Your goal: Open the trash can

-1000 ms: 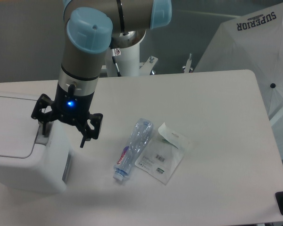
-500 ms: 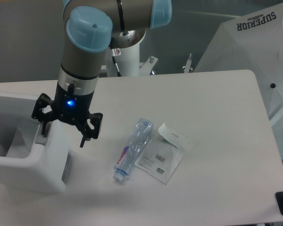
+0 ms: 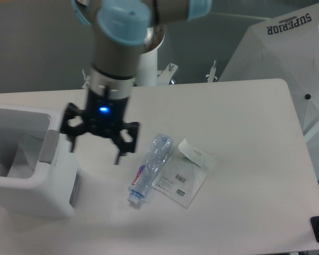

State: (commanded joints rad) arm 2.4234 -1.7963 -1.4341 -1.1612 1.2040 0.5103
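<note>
Bin point(image 3: 26, 175) sat at worktop's point(image 3: 244, 133) left edge w/ cavity showing, end effector point(image 3: 98, 146) open & empty just right of it; low swing could knock bottle point(image 3: 149, 169) nearby.

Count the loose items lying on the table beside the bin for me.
2: a crushed clear bottle right of the trash can, near the table's middle, and a flat clear packet touching the bottle's right side. Anything inside the open bin isn't visible.
</note>
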